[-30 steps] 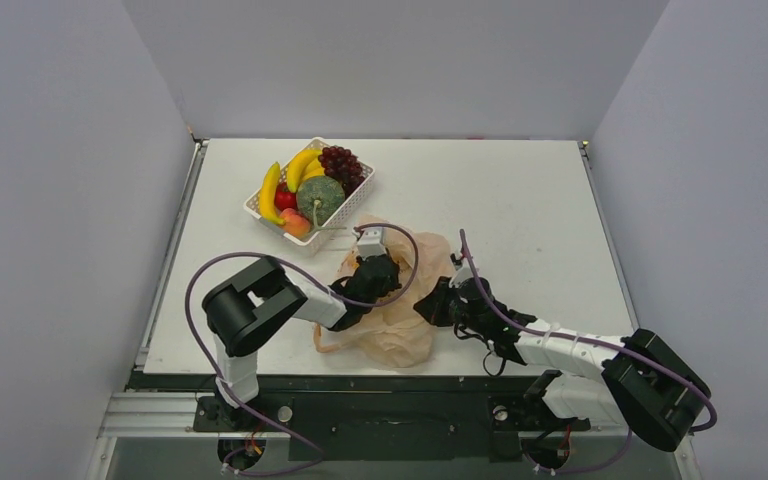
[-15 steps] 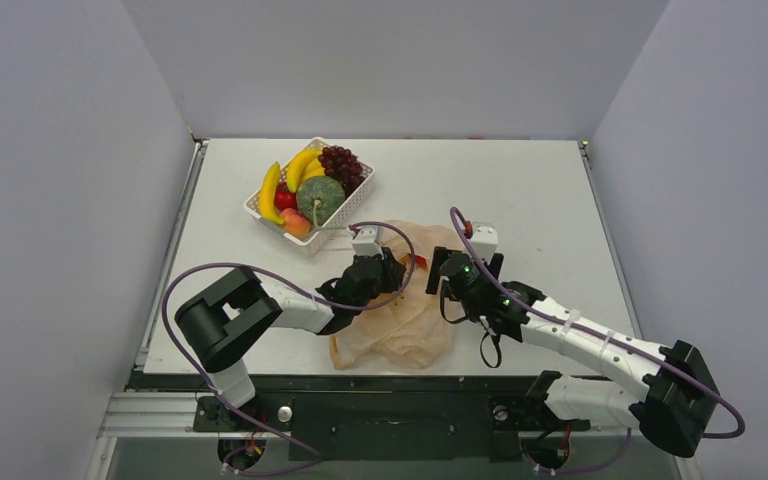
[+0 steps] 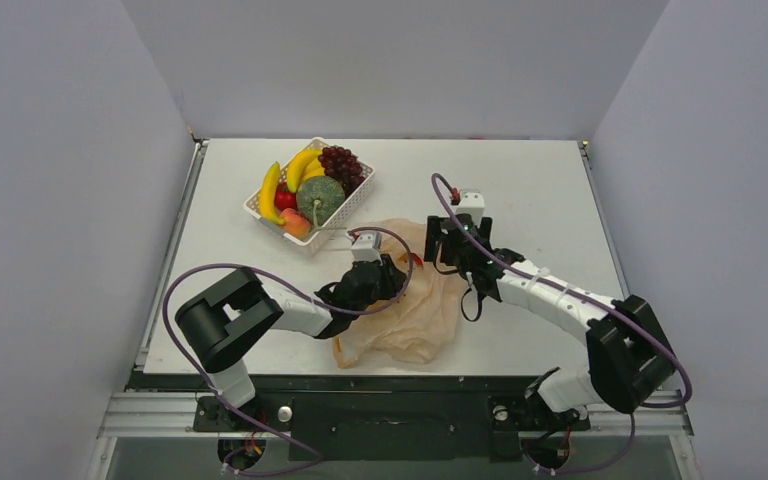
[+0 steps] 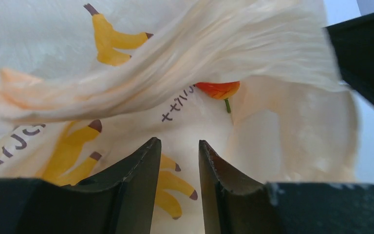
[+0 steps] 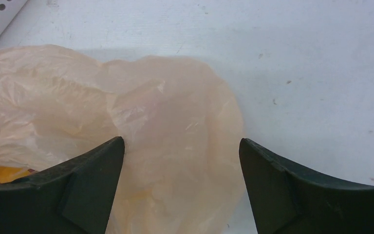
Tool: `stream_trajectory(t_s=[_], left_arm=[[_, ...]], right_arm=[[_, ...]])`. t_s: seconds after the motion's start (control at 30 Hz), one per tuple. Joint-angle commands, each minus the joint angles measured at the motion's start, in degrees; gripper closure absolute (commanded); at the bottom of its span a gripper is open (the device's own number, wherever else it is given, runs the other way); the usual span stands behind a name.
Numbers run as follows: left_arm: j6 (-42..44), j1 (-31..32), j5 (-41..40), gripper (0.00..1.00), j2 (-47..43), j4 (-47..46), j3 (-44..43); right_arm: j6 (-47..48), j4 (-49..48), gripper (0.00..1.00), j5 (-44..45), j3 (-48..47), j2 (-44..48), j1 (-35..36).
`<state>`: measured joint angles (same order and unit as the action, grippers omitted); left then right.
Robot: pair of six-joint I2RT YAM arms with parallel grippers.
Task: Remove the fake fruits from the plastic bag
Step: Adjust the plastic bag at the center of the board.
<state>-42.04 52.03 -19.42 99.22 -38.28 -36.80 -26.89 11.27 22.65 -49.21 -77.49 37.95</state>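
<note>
Nearest the arm bases, the plastic bag [image 3: 415, 322] lies crumpled on the surface [image 3: 530, 190], its long axis running from near-left to far-right. The left tool [image 4: 178, 142] rests on the bag's middle. The left wrist view shows its fingers a narrow gap apart with nothing seen pinched between them. Beyond them are banana prints on the film and a small orange-red item [image 4: 218, 89] with a green stalk under a taut fold. The overhead view gives that item only as a red speck.

The right tool [image 5: 181, 141] stands over the bag's far end. The right wrist view shows its fingers spread wide, with pale wrinkled plastic filling the gap. Film and both arms block any look into the bag from above.

Farther off and to the left, just beside the bag, a white basket [image 3: 345, 211] holds the fake fruits [image 3: 312, 185]: bananas [image 3: 271, 190], red apple [image 3: 285, 199], green melon [image 3: 323, 200] and grape bunch [image 3: 342, 163]. A peach [image 3: 297, 223] sits at its near corner.
</note>
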Motion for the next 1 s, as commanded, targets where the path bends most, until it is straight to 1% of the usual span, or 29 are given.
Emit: stream_trajectory(t_s=[0.0,0.03,0.07,0.1,0.13,0.17,0.2,0.23,0.27,0.3,0.33,0.43,0.5,0.57,0.6,0.63,0.67,0.7,0.73,0.77,0.8,0.83,0.87,0.9,0.93,0.97], left_arm=[[-0.8,-0.4,2.3,0.67,-0.3,-3.2,-0.6],[-0.8,-0.8,2.6,0.67,-0.2,-3.0,-0.8],[-0.9,-1.1,3.2,0.67,-0.1,-2.3,-1.4],[-0.9,-1.4,3.3,0.67,0.1,-1.6,-1.8],[-0.9,-1.5,3.2,0.67,0.3,-0.6,-2.5],[-0.8,-1.7,3.2,0.66,0.5,-0.4,-2.7],[-0.8,-1.9,3.4,0.66,0.7,-0.5,-2.8],[-0.9,-2.3,3.6,0.66,1.1,-0.5,-2.9],[-1.1,-2.4,3.9,0.66,1.3,-0.5,-3.1],[-1.1,-2.7,4.1,0.66,1.6,-0.5,-3.1],[-1.1,-2.9,4.3,0.66,1.7,-0.6,-3.2],[-0.1,-3.0,4.3,0.65,1.7,-0.4,-3.4],[0.7,-3.1,3.0,0.65,1.3,1.0,-3.9],[0.9,-3.1,1.1,0.65,0.0,1.9,-2.9],[1.2,-3.0,0.2,0.65,-1.6,1.6,-2.3],[1.5,-3.0,-0.6,0.65,-2.4,1.4,-1.2],[1.9,-3.0,-0.9,0.65,-4.2,1.6,-0.8],[2.0,-2.9,-1.2,0.65,-5.1,2.6,0.0],[1.8,-2.9,-1.2,0.65,-7.0,3.2,0.4],[1.6,-3.0,-1.0,0.65,-7.9,4.3,1.1],[0.7,-3.1,-0.7,0.64,-9.7,4.8,1.6],[0.3,-3.2,-0.3,0.64,-10.7,5.5,2.4],[-0.5,-3.3,0.1,0.64,-12.4,6.0,2.9],[-0.8,-3.3,0.7,0.64,-13.4,7.0,3.6],[-1.2,-3.3,1.0,0.63,-15.3,7.7,3.9],[-1.3,-3.3,1.3,0.63,-16.3,9.2,4.5]], right_arm=[[-1.9,-16.9,0.28,-16.8,3.7,-5.3,-4.3],[-2.7,-21.0,0.35,-21.8,4.5,-6.3,-5.5],[-4.1,-23.0,0.46,-23.5,6.3,-6.7,-5.9],[-4.7,-25.9,0.51,-26.0,7.1,-7.2,-6.7],[-5.4,-26.9,0.66,-27.0,8.1,-7.7,-7.1],[-5.7,-28.0,0.70,-28.9,8.3,-9.0,-7.9],[-6.2,-28.6,0.78,-29.8,8.6,-10.6,-8.3],[-6.6,-29.9,0.82,-32.1,8.7,-11.5,-9.2],[-7.9,-30.8,0.92,-33.4,9.0,-12.9,-9.7],[-8.8,-33.1,1.00,-36.3,9.7,-13.5,-10.9],[-11.0,-34.4,1.00,-38.0,10.1,-14.7,-11.3],[-17.4,-42.1,1.00,-48.5,11.4,-16.8,-12.6],[-22.0,-45.5,1.00,-53.1,12.1,-17.3,-12.6],[-26.2,-47.4,1.00,-54.9,13.5,-15.7,-13.2],[-28.3,-47.5,1.00,-55.5,13.8,-14.1,-13.8],[-27.6,-43.9,1.00,-55.4,13.6,-13.0,-13.9],[-25.9,-39.9,1.00,-52.9,12.7,-10.5,-13.9],[-20.2,-27.7,0.94,-50.4,10.3,-9.1,-13.6],[-17.2,-21.0,0.84,-43.5,8.7,-6.2,-12.1],[-11.4,-10.3,0.65,-39.5,5.7,-4.6,-10.9],[-9.0,-6.0,0.56,-30.8,4.5,-1.4,-7.9],[-5.3,0.8,0.41,-26.8,2.3,0.0,-5.8],[-3.9,3.2,0.36,-18.4,1.4,2.7,-1.8],[-2.1,6.6,0.26,-14.8,0.2,3.8,0.0],[-1.4,8.9,0.22,-8.7,-0.5,5.6,3.8],[-0.7,9.8,0.19,-5.8,-0.8,6.6,5.4]])
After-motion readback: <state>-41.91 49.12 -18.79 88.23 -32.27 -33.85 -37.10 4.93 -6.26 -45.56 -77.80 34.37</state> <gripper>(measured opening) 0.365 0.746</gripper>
